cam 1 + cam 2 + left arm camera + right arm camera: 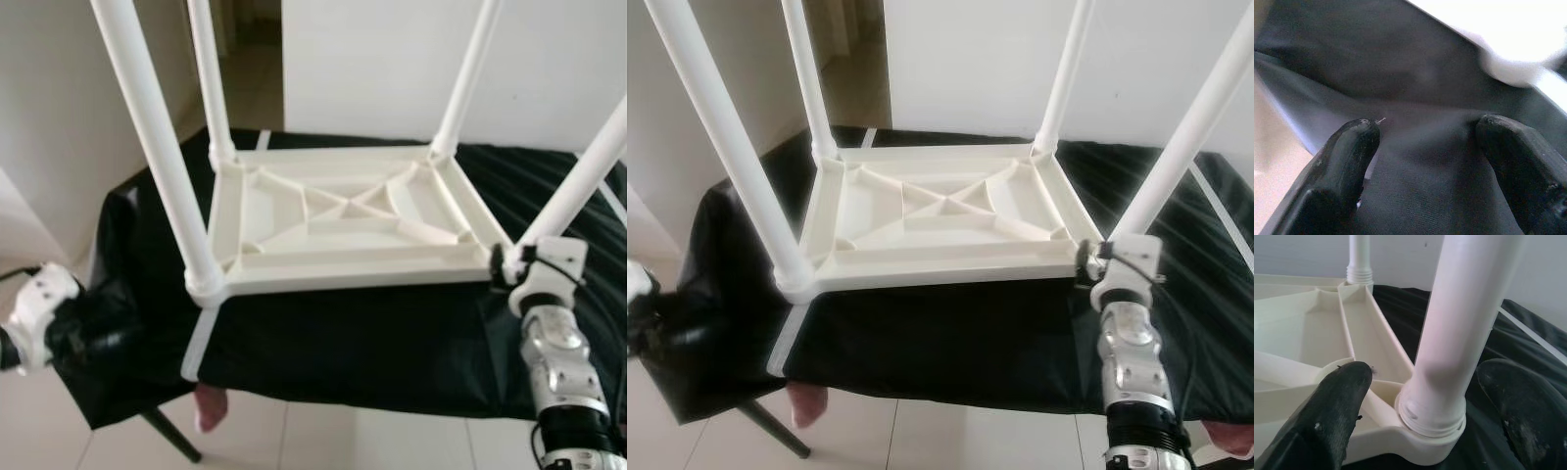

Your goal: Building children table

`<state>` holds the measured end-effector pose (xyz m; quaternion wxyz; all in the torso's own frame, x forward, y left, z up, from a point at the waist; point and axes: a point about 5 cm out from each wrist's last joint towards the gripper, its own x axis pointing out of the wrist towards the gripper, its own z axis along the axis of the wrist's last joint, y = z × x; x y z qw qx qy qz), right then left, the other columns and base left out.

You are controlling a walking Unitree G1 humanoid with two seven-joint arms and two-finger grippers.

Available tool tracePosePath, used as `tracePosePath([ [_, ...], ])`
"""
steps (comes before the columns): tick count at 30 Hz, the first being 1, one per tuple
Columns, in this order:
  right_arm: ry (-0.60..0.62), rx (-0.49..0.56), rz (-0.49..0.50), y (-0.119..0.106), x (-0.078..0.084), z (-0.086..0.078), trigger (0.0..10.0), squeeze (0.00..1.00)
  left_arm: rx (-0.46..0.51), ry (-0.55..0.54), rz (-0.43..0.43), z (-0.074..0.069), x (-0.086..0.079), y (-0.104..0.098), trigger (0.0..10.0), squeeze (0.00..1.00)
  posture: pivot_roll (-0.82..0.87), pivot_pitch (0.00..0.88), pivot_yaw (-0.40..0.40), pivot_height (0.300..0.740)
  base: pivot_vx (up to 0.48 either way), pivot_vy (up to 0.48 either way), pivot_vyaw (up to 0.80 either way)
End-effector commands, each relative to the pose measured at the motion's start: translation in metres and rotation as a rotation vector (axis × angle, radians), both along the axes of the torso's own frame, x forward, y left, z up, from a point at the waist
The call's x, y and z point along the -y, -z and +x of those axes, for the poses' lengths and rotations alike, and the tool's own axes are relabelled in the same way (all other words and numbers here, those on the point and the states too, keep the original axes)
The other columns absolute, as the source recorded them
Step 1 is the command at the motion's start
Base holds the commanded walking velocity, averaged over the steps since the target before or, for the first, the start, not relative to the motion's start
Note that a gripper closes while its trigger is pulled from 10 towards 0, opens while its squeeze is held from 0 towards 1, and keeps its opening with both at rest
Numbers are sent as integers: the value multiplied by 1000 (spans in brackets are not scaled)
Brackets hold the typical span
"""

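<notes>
The right gripper (1420,396) has its 2 fingers spread around the base of the near right leg (1459,318), not closed on it; the left gripper (1425,142), fingers also apart, is above the black cloth (372,343) at the near left edge. Beyond, the white table top (343,220) lies upside down (4 legs upright) on that cloth

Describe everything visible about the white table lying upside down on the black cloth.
The table looks like white plastic. It rests top-down on a black cloth, its ribbed underside facing up with crossing braces. Four round legs stand up from threaded corner sockets. The right pincer straddles the near right leg at its base, fingers apart.
</notes>
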<state>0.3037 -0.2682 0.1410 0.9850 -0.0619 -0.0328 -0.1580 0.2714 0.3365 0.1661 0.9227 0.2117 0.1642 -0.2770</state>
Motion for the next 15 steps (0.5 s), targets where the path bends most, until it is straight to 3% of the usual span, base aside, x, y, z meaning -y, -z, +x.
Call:
tracePosePath([
  [1,7,0,7,1,1,0,10000,0,-6,-16,27,-1,-3,3,10000,0,152,0,-43,740,0,0,0],
  [4,-39,-8,12,4,-10,2,10000,0,139,-106,19,23,1,-17,10000,0,140,0,-33,740,0,0,0],
  [7,-80,-26,22,9,-18,2,10000,0,181,-138,3,34,5,-23,10000,0,134,0,-29,740,0,0,0],
  [10,-238,-73,4,20,-46,-1,10000,0,265,-256,-33,62,15,-36,10000,0,111,0,-12,740,0,0,0],
  [12,-238,-73,4,20,-46,-1,10000,0,265,-256,-33,62,15,-36,10000,0,111,0,-12,740,0,0,0],
  [15,-239,-69,39,25,-58,-8,10000,0,355,-299,-91,83,29,-53,10000,0,98,0,-10,740,0,0,0],
])
